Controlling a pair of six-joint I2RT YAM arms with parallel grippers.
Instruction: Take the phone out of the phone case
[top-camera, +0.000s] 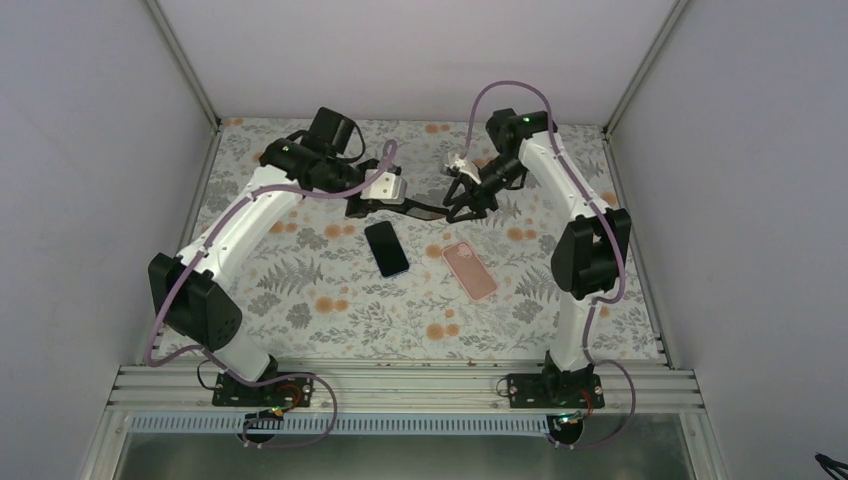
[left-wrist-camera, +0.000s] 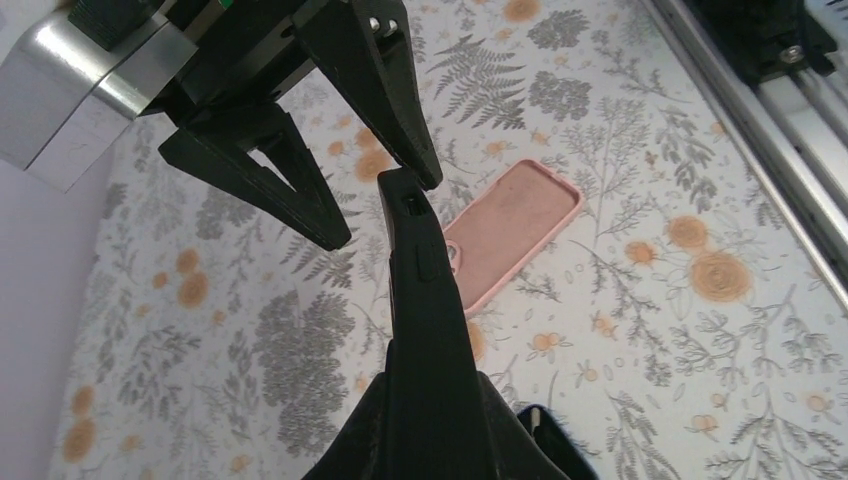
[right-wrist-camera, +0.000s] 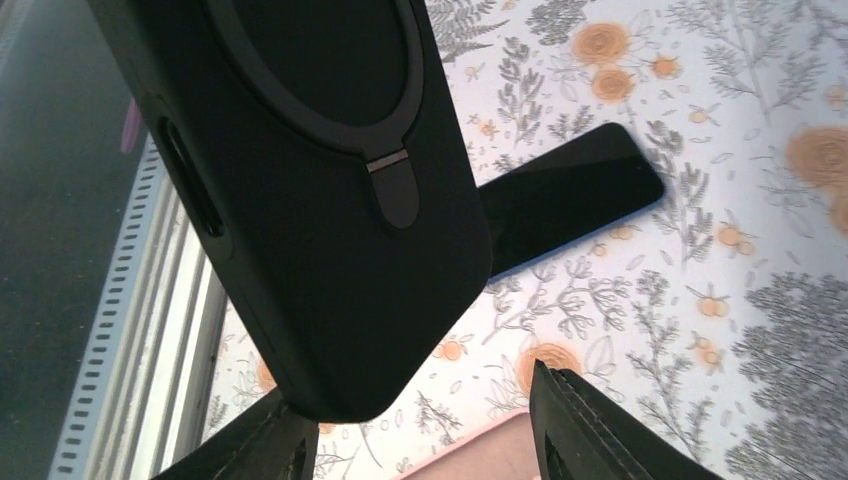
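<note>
A black phone case (top-camera: 412, 208) with a ring stand on its back (right-wrist-camera: 320, 180) is held in the air between both grippers. My left gripper (left-wrist-camera: 425, 400) is shut on one end of it; the case shows edge-on (left-wrist-camera: 418, 280) there. My right gripper (right-wrist-camera: 418, 395) is open, its fingers (left-wrist-camera: 300, 195) either side of the case's other end, one tip touching it. In the top view the left gripper (top-camera: 385, 207) and right gripper (top-camera: 462, 208) face each other. I cannot tell whether a phone is inside the held case.
A black phone (top-camera: 386, 248) lies flat on the floral table below the grippers, also in the right wrist view (right-wrist-camera: 570, 210). A pink case (top-camera: 469, 270) lies open side up to its right (left-wrist-camera: 515, 225). A metal rail (top-camera: 400, 385) runs along the near edge.
</note>
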